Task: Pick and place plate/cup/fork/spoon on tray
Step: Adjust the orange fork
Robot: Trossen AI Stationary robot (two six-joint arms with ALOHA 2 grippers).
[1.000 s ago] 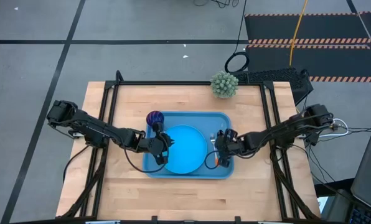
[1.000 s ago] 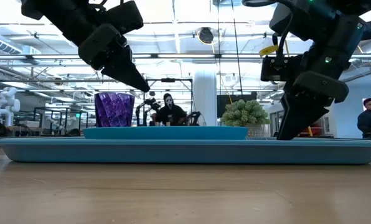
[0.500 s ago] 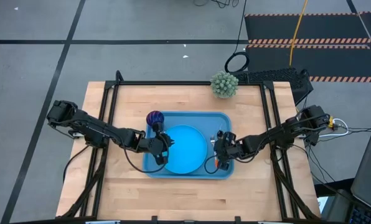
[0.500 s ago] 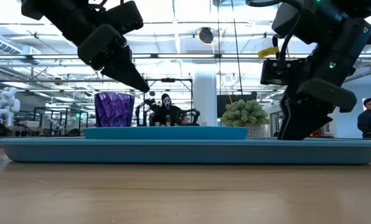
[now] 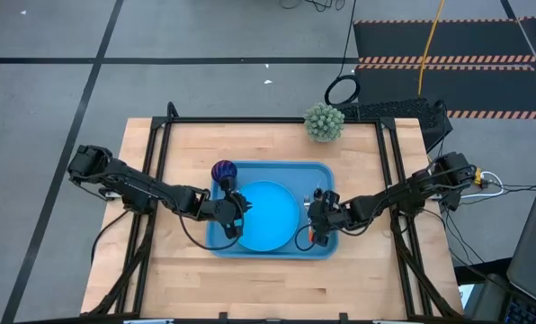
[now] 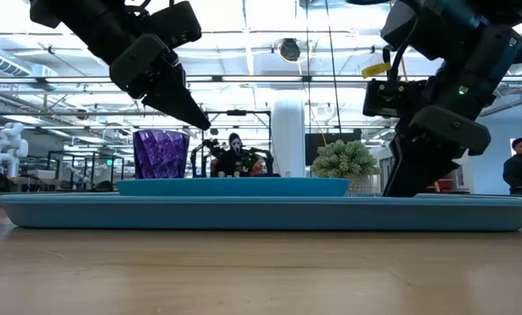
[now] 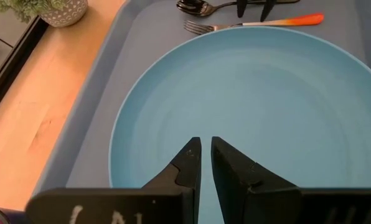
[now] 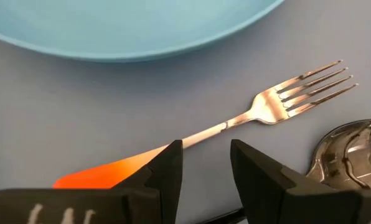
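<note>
The blue tray (image 5: pixel 277 166) lies mid-table. On it rest the sky-blue plate (image 5: pixel 268 214), the purple cup (image 5: pixel 223 171) upright at its far left corner, and the orange-handled fork (image 8: pixel 285 99) and dark spoon (image 8: pixel 353 152) side by side at its right end. My left gripper (image 7: pixel 205 149) is shut and empty, hovering over the plate's left part (image 6: pixel 201 121). My right gripper (image 8: pixel 205 158) is open and low over the tray's right end (image 5: pixel 315 216), above the fork's and spoon's handles. I cannot tell that it touches either.
A small potted plant (image 5: pixel 324 122) stands at the table's far edge, beyond the tray. Black frame rails (image 5: pixel 156 153) run along the table's left and right sides. Bare wood lies in front of the tray. People show in the room behind (image 6: pixel 235 153).
My right gripper has gone a little toward the table's near edge along the tray's right end, staying low over the fork and spoon. The plate, cup, fork and spoon have kept their places.
</note>
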